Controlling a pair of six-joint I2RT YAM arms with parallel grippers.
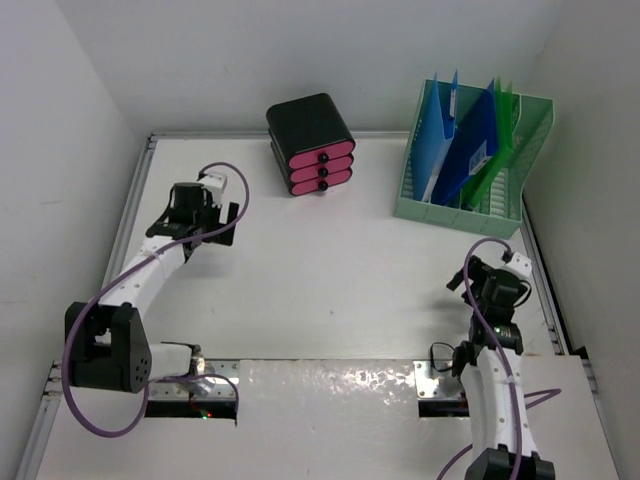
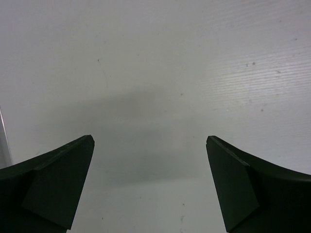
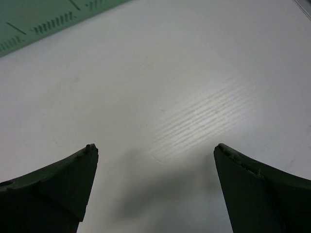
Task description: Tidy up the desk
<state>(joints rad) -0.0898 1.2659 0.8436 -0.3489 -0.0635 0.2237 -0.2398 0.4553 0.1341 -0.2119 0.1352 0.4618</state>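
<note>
Top external view: left gripper [image 2: 150, 143] and right gripper [image 3: 155, 146] both hang wide open, holding nothing, directly above the desk [image 1: 330, 270]. Folders [image 1: 472, 150] sit filed in the green rack [image 1: 455, 213] just ahead of the right one, so tidying looks finished.

In the overhead view, a drawer unit [image 1: 311, 145] sits at the back edge of the tabletop [image 1: 350, 270], upper centre-left of the frame. A file rack [image 1: 430, 212] stands at upper right, well apart from it, with folders [image 1: 455, 145] upright inside. The left tool [image 2: 150, 145] is at the frame's left, below and left of the drawer unit. The right tool [image 3: 155, 148] is at lower right, just in front of the rack.
</note>
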